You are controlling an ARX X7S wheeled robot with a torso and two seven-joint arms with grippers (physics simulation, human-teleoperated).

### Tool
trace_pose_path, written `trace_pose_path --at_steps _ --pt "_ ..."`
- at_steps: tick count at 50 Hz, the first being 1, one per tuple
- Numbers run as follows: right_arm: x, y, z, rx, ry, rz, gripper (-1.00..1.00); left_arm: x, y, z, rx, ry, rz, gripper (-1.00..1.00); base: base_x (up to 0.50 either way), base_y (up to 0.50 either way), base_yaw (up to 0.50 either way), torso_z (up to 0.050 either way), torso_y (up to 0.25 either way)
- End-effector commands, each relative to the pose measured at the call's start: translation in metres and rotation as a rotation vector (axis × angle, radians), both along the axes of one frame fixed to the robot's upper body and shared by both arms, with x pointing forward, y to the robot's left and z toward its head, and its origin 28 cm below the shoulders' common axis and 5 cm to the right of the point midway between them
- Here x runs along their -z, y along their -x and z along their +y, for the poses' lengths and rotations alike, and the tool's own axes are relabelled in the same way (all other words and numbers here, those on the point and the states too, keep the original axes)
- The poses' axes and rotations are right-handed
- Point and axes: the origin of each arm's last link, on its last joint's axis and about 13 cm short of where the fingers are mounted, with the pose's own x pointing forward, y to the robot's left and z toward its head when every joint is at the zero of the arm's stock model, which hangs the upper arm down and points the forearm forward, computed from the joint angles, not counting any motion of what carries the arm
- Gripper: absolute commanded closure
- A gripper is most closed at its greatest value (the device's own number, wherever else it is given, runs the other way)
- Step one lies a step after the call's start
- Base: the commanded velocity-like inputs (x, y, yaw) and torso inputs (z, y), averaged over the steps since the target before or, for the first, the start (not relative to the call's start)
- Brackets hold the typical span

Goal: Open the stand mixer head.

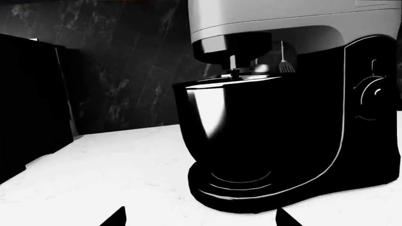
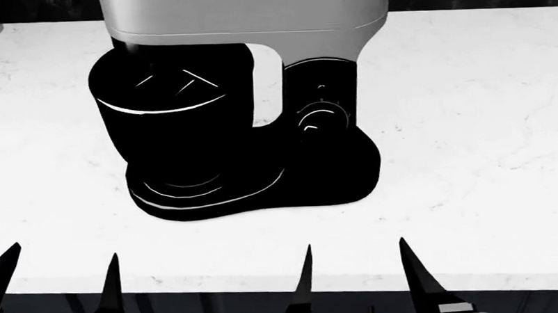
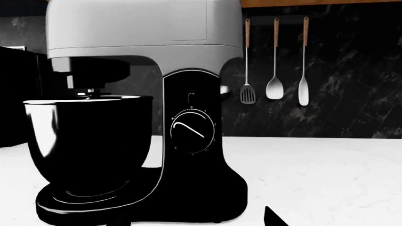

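Observation:
The stand mixer stands on the white marble counter [image 2: 473, 122]. Its silver-grey stand mixer head [image 2: 246, 15] is down over the black bowl [image 2: 166, 112]. The head also shows in the left wrist view [image 1: 283, 16] and the right wrist view [image 3: 138, 28]. The black base and column carry a round dial [image 2: 315, 120]. My left gripper [image 2: 58, 282] is open and empty at the counter's front edge, in front of the bowl and to its left. My right gripper [image 2: 362, 275] is open and empty, in front of the base. Neither touches the mixer. Both right fingertips show in the right wrist view.
A tall black appliance [image 1: 31, 103] stands to the left of the mixer against the dark marble wall. A spatula, a ladle and a spoon [image 3: 274, 61] hang on the wall behind and to the right. White counter stretches to the mixer's right.

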Motion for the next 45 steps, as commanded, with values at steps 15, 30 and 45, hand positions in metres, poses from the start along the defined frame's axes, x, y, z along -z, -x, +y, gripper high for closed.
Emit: trace_pose_path --at_steps 15,30,45 --pt "0.002 0.000 0.000 -0.001 -0.008 -0.005 -1.00 0.001 -0.003 0.002 -0.020 0.018 -0.019 -1.00 0.26 0.00 0.00 0.000 0.000" --pt "-0.038 -0.015 0.006 -0.055 -0.011 -0.071 1.00 0.001 -0.002 0.003 -0.018 0.024 -0.015 -1.00 0.00 0.00 0.00 0.000 0.000" --pt "-0.063 -0.027 0.005 -0.063 -0.038 -0.090 1.00 0.001 -0.004 0.004 -0.019 0.024 -0.008 -1.00 0.00 0.00 0.00 0.000 0.000"
